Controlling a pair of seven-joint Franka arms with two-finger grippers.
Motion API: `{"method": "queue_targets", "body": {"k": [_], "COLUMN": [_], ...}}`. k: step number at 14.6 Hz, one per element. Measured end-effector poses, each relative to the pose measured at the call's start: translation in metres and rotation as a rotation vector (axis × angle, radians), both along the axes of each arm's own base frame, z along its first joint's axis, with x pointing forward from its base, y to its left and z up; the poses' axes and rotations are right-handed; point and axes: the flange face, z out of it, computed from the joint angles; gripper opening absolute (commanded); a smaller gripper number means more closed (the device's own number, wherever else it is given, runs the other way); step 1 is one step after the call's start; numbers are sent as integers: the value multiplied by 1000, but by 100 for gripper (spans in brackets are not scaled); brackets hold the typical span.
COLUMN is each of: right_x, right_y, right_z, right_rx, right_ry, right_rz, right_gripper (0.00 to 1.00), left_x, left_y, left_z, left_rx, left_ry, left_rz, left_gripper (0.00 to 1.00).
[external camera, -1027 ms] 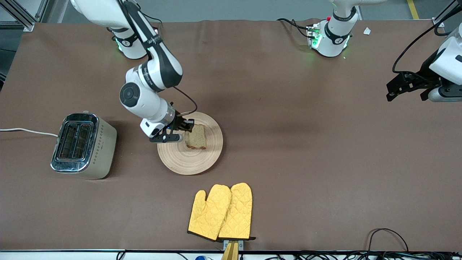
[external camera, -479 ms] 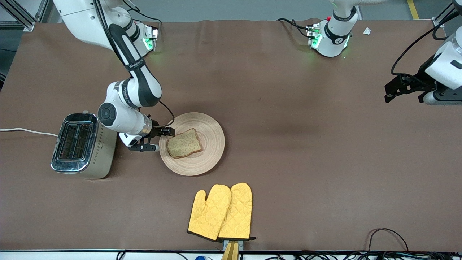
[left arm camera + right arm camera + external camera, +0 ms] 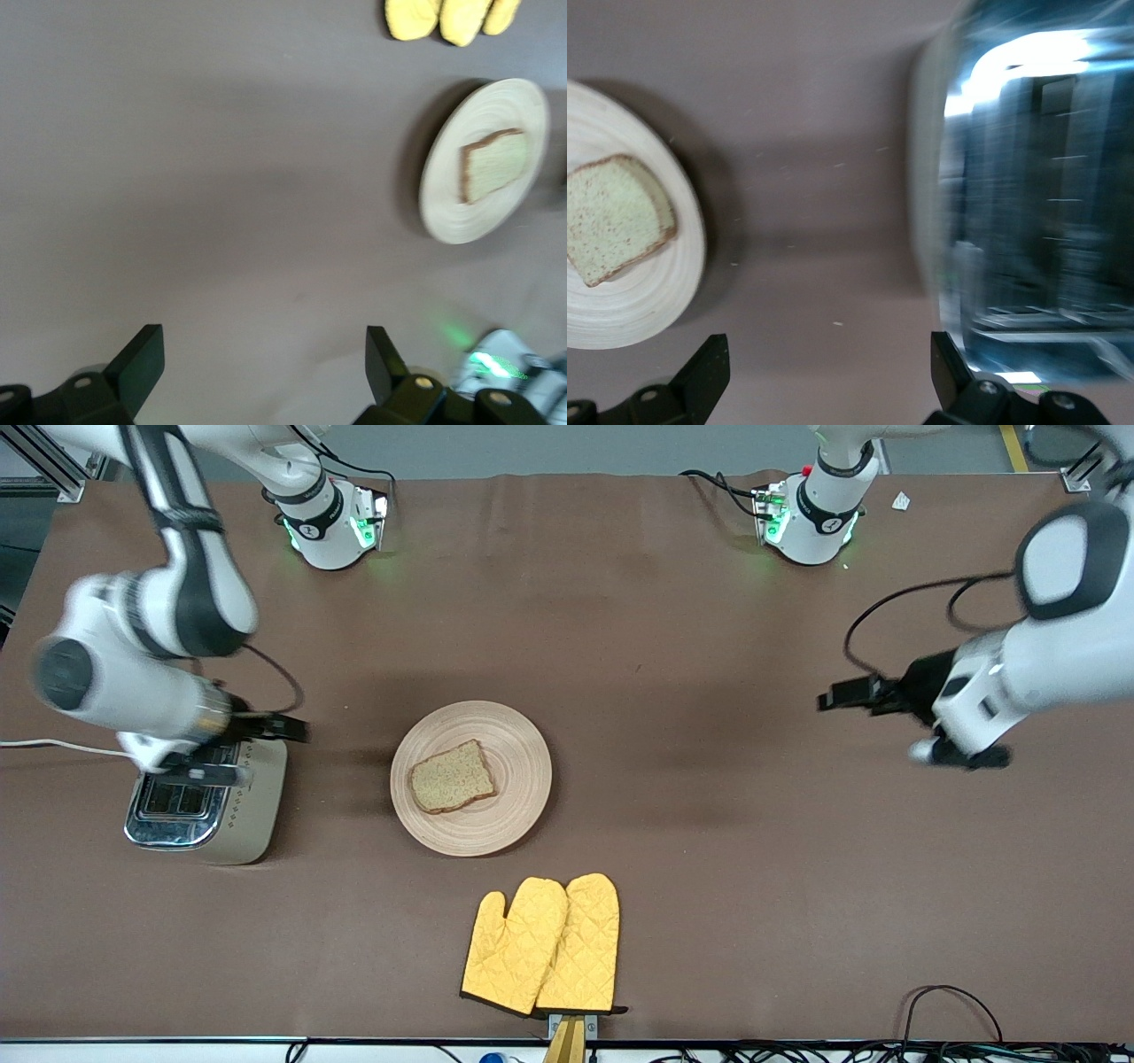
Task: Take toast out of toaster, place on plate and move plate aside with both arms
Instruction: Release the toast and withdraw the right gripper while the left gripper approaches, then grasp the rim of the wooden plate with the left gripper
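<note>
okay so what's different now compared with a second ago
The right end effector let go of the toast, which now lies flat on the plate, and drew back over the toaster, fingers open. The left end effector, open, swung in from the table's edge toward the plate. Plate, toaster and mitts stayed put.

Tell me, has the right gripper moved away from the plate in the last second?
Yes. The right gripper has pulled off the plate toward the right arm's end of the table and is now open over the toaster.
</note>
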Motion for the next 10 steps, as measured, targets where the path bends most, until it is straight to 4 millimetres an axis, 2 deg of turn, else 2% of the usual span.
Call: {"method": "queue_targets", "body": {"k": [2, 5, 7, 9, 10], "right_x": [9, 11, 8, 3, 0], "right_y": [-38, -82, -99, -102, -100], "right_z": [49, 94, 119, 141, 149], "right_rx": [-15, -19, -20, -25, -26], "right_ry": [-52, -81, -91, -111, -122], "right_rz": [-49, -95, -119, -117, -112], "right_gripper": [100, 100, 100, 100, 100], "left_x": [16, 18, 7, -6, -12], "left_y": [-41, -138, -208, -270, -294], "left_z": [-73, -169, -211, -239, -249], "left_rx": [-102, -168, -209, -243, -253], "left_ry": [51, 40, 32, 14, -5], "left_rz": [42, 89, 110, 132, 144], "left_gripper": [100, 100, 100, 100, 100]}}
